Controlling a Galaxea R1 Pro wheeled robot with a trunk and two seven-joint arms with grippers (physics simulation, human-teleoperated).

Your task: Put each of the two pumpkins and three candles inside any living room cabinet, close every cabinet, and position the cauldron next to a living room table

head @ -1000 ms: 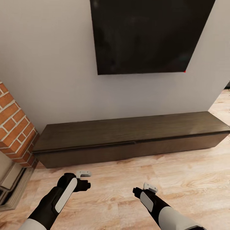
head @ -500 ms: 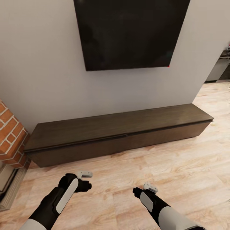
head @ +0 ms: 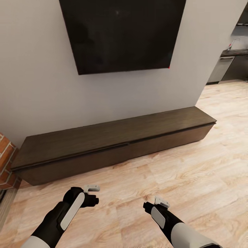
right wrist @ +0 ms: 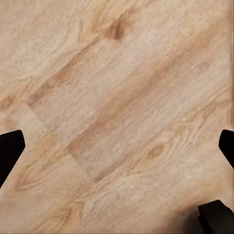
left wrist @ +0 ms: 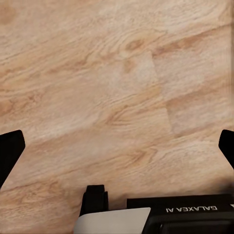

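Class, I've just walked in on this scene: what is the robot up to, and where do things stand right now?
The robot stands on the wooden floor facing the long dark cabinet under a wall-mounted black screen. Both arms hang low in front of it. The left gripper and right gripper are open and hold nothing, with bare floor beneath them in the wrist views. The cabinet's drawer fronts look shut, though the left one may sit slightly proud. A kitchen counter shows at far right.

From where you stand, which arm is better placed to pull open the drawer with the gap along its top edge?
Probably the left: the left gripper hangs open before the cabinet half with that gap, the right gripper further along.
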